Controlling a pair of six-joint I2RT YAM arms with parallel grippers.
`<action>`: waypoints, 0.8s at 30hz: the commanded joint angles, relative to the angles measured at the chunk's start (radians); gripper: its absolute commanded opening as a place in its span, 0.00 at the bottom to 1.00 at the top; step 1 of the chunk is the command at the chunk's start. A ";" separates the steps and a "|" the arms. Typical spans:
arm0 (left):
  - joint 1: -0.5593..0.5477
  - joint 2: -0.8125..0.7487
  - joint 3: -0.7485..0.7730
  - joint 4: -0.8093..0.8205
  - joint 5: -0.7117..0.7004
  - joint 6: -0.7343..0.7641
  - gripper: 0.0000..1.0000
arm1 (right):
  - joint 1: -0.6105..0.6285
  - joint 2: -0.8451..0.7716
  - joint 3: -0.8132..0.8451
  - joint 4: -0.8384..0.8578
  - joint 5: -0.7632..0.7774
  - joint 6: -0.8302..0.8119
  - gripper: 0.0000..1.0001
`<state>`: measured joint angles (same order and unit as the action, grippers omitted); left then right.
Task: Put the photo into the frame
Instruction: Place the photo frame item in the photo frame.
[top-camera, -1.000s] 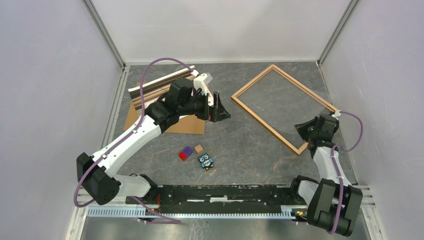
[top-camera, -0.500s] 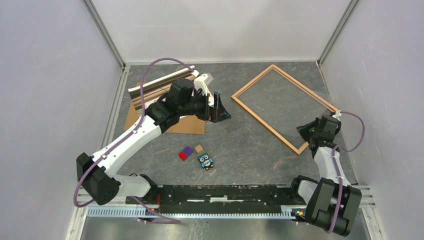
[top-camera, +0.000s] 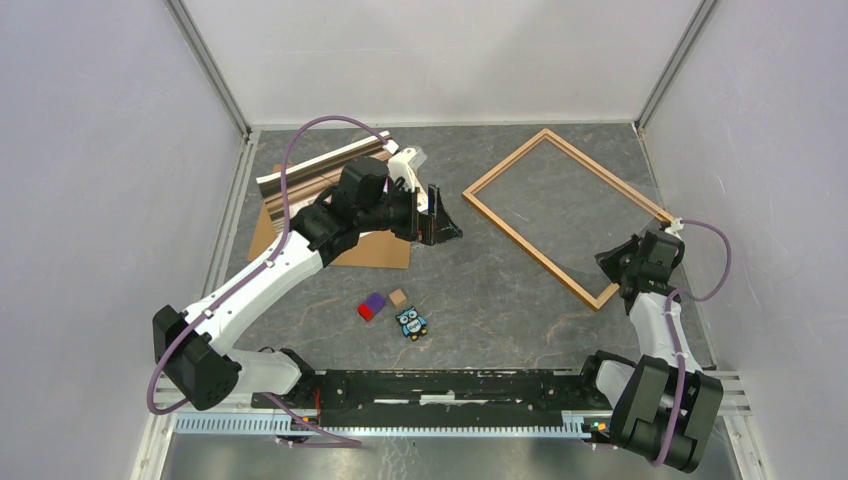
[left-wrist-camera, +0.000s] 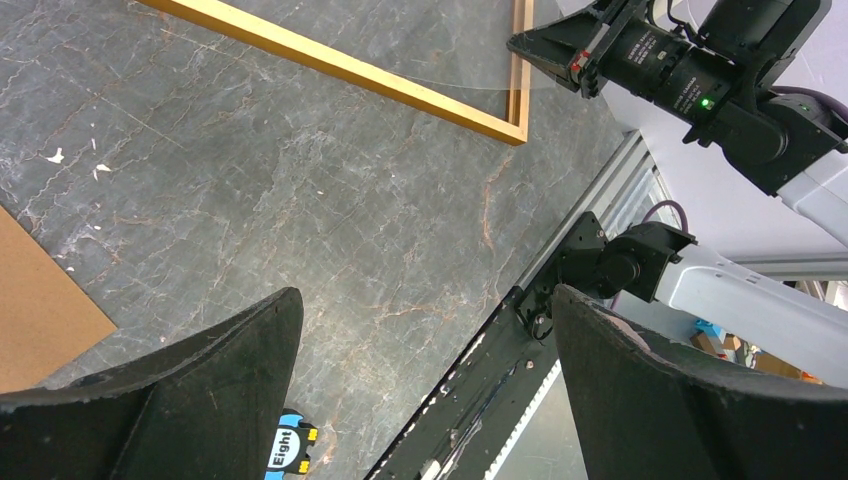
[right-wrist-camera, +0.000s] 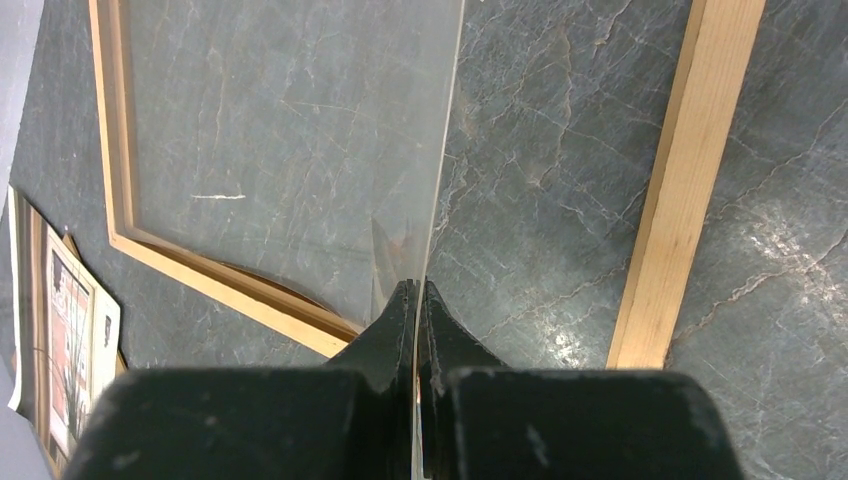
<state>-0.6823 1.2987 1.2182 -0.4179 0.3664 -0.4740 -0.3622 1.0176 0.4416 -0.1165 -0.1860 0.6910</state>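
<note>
The dark stone desk (top-camera: 480, 290) carries the frame (top-camera: 530, 248) at its far right, lying flat and skewed, with nothing but bare stone and glare showing inside it. The photo (top-camera: 300, 178) is well apart from it at the far left, resting partly on the brown cardboard backing (top-camera: 375, 250), so the task's main step is not yet done. Over the last second the right arm has moved its wrist only a touch, while the left arm has barely shifted. I take this as the right side adjusting the clear sheet (right-wrist-camera: 300, 140) at the frame's near corner, not a move toward the print. The right tool (right-wrist-camera: 417, 300) is pressed together, pinching that sheet by its edge. The left tool (left-wrist-camera: 425, 380) is spread wide with only desk between its fingers, hovering just past the cardboard's corner. The left arm covers much of the photo in the overhead view, and the right wrist view cuts it off at the margin. The sheet's outline is nearly lost from above, but it is tilted up off the frame, not sitting in the recess. Near the arm bases lie an owl toy (top-camera: 410, 322), a red-and-purple block (top-camera: 372, 306) and a small brown cube (top-camera: 398, 297).
</note>
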 joint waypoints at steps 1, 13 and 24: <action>-0.005 -0.009 0.035 0.019 0.002 0.039 1.00 | -0.004 0.002 0.040 -0.012 -0.023 -0.055 0.00; -0.005 -0.011 0.032 0.024 0.005 0.036 1.00 | -0.004 0.000 0.049 -0.023 -0.016 -0.073 0.00; -0.007 -0.013 0.029 0.028 0.006 0.034 1.00 | -0.004 -0.005 0.040 -0.009 -0.028 -0.046 0.00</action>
<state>-0.6827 1.2987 1.2182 -0.4175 0.3668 -0.4740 -0.3634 1.0183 0.4519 -0.1223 -0.1917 0.6575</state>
